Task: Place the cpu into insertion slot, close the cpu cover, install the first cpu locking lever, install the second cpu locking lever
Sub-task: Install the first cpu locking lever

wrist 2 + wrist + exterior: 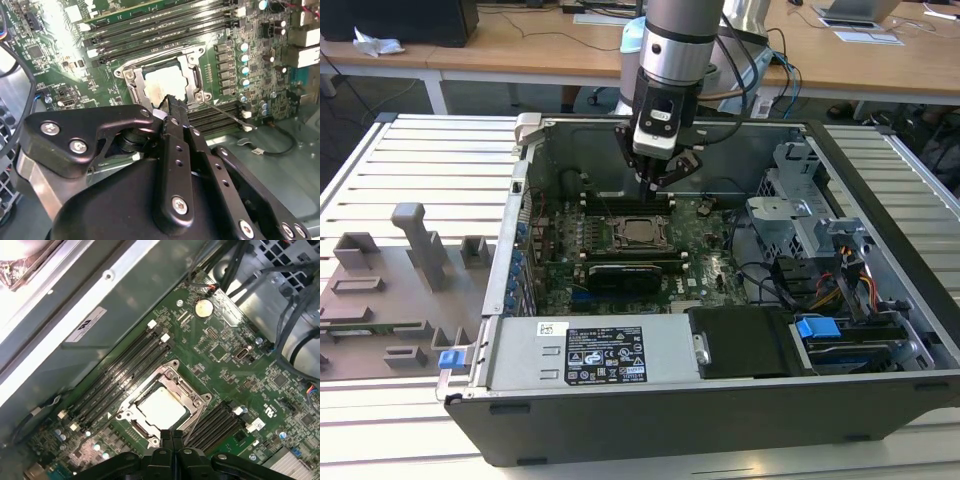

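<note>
Gripper [655, 185] hovered just above insertion slot [619, 234], fingers pinched together, apparently empty. Cpu [161, 407] sat in slot under cpu cover [187, 390]. Locking lever [227, 114] lay beside fingertips, angled outward.

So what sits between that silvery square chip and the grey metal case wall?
Long black memory slots fill the stretch from silvery square chip to grey case wall, in the first wrist view.

Both wrist views closely overlook cpu [162, 407]
</note>
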{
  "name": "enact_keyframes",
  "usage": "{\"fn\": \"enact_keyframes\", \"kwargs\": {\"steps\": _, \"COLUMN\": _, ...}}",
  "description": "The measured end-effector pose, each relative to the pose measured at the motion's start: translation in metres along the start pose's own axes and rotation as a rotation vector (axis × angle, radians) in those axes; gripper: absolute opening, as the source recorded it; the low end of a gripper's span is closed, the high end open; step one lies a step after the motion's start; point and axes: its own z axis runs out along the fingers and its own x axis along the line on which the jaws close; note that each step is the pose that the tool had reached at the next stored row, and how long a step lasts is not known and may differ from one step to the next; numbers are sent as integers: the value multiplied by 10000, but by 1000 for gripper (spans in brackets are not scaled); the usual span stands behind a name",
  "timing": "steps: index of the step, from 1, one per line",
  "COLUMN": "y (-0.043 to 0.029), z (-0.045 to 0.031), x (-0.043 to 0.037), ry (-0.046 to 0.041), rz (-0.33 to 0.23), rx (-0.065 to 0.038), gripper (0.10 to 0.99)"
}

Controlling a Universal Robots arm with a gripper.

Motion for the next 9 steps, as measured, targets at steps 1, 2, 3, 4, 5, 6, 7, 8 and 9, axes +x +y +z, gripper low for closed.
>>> {"fn": "enact_keyframes", "kwargs": {"steps": 1, "y": 0, "z": 0, "x": 0, "ry": -7, "rz": -89, "rx": 3, "gripper": 106}}
{"fn": "enact_keyframes", "kwargs": {"steps": 2, "y": 0, "z": 0, "x": 0, "ry": -17, "rz": -237, "rx": 8, "gripper": 106}}
{"fn": "enact_keyframes", "kwargs": {"steps": 3, "y": 0, "z": 0, "x": 0, "ry": -24, "rz": -323, "rx": 12, "gripper": 106}}
{"fn": "enact_keyframes", "kwargs": {"steps": 4, "y": 0, "z": 0, "x": 0, "ry": -32, "rz": -434, "rx": 16, "gripper": 106}}
{"fn": "enact_keyframes", "kwargs": {"steps": 5, "y": 0, "z": 0, "x": 0, "ry": -47, "rz": -628, "rx": 23, "gripper": 106}}
{"fn": "enact_keyframes", "kwargs": {"steps": 6, "y": 0, "z": 0, "x": 0, "ry": -56, "rz": -748, "rx": 27, "gripper": 106}}
{"fn": "enact_keyframes", "kwargs": {"steps": 7, "y": 0, "z": 0, "x": 0, "ry": -62, "rz": -833, "rx": 30, "gripper": 106}}
{"fn": "enact_keyframes", "kwargs": {"steps": 8, "y": 0, "z": 0, "x": 0, "ry": -80, "rz": -1075, "rx": 39, "gripper": 106}}
{"fn": "enact_keyframes", "kwargs": {"steps": 9, "y": 0, "z": 0, "x": 0, "ry": -92, "rz": -1236, "rx": 45, "gripper": 106}}
